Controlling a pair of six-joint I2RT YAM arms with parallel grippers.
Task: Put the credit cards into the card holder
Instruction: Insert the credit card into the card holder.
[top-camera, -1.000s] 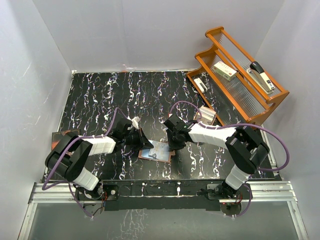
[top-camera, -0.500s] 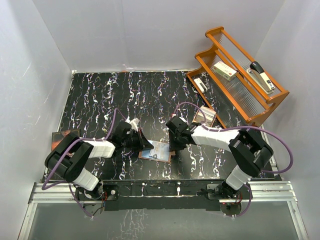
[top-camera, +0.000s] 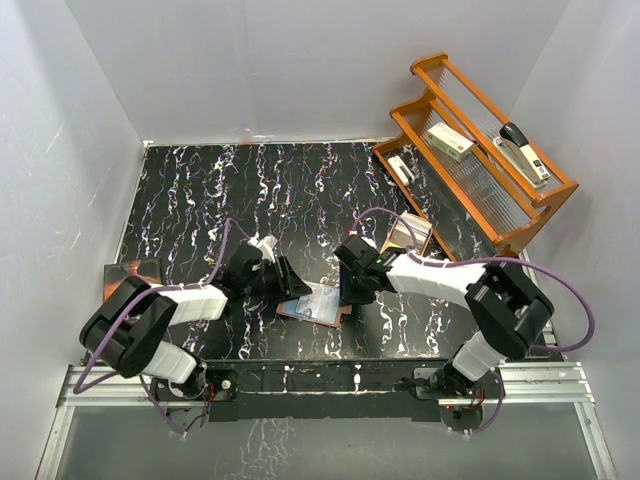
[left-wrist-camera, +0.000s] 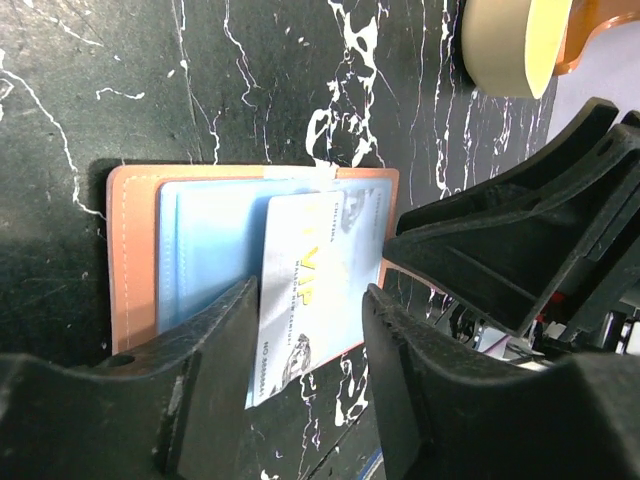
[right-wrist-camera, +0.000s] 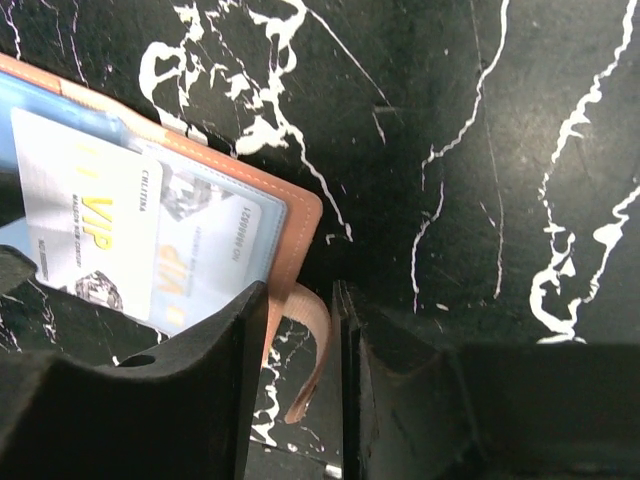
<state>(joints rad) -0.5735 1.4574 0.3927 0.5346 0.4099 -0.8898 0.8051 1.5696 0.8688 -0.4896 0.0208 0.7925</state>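
The left gripper has just spread its fingers, leaving the light blue-white plastic card part-way inside the open reddish-brown leather card holder near the black marbled table's near edge. The card probably needs pushing home. The right gripper's fingers flank the snap tab; whether they pinch it is unclear.

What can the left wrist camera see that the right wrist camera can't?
Only the left wrist camera shows the tan dish and a corner of the orange rack at the top right, plus the whole left edge of the wallet. Only the right wrist camera shows the wallet's strap, seen between the fingers of the right claw. Both show the open brown wallet, the white VIP card sticking out of it, and the black marble table.
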